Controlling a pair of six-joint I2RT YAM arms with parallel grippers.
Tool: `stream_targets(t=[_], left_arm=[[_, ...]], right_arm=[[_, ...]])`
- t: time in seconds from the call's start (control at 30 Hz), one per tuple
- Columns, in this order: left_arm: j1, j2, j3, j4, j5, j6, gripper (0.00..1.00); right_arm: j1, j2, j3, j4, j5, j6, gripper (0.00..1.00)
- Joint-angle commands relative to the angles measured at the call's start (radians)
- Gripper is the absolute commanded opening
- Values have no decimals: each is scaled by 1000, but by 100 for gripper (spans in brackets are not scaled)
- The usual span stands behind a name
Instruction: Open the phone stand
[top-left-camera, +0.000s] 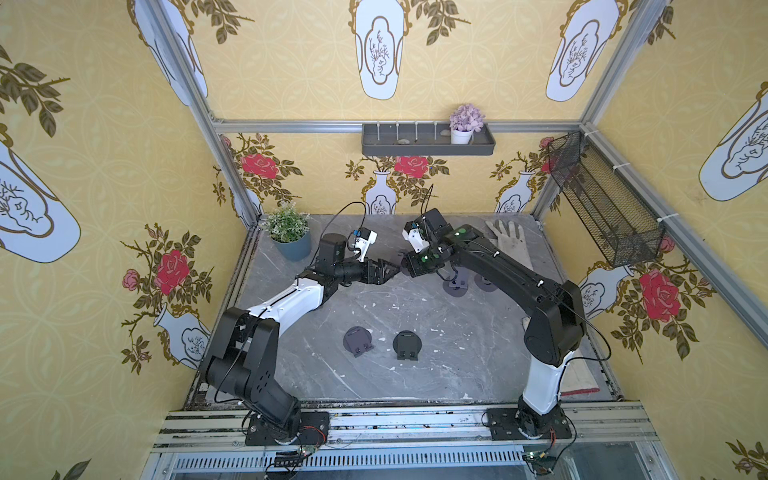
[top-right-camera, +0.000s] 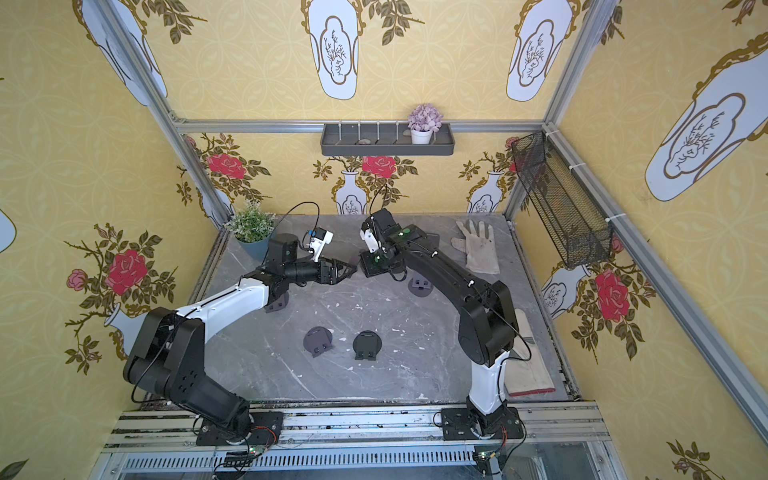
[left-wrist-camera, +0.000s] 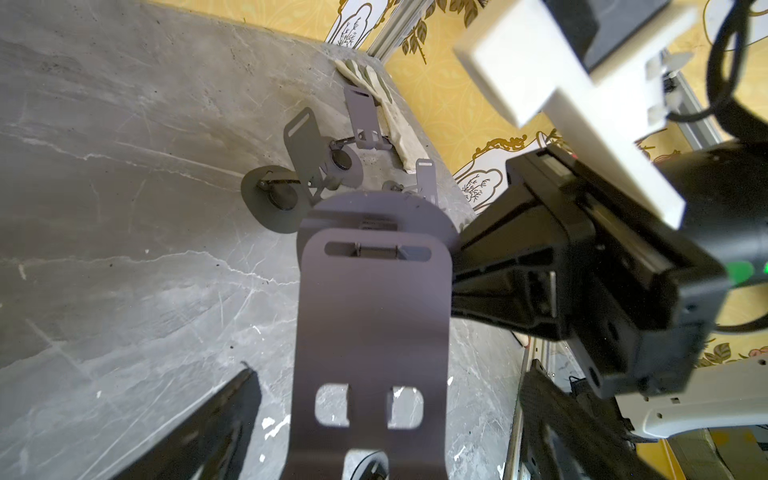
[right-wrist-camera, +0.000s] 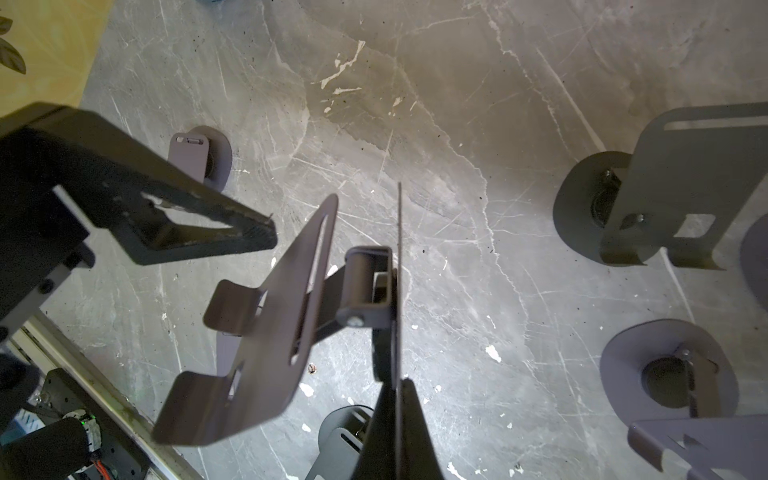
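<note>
No legible text, label, brand, number or sign in any view.

The grey metal phone stand (right-wrist-camera: 266, 353) hangs above the counter (right-wrist-camera: 498, 124), partly open: slotted plate tilted away from its round base.
</note>
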Motion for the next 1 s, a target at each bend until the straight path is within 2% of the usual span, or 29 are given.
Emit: stream_targets(t=[0.0, 0.3, 0.63, 0.97], left_arm=[[0, 25, 20, 19, 6, 5, 100], [-1, 80, 73, -10, -19, 21, 91], [1, 126, 124, -40, -15, 32, 90], [0, 138, 144, -59, -13, 45, 84]], right_arm=[[4, -14, -6, -1, 11, -10, 0], [10, -20, -15, -5, 15, -7, 0], [11, -4, 5, -8, 18, -14, 0], [11, 17, 28, -13, 16, -22, 0]])
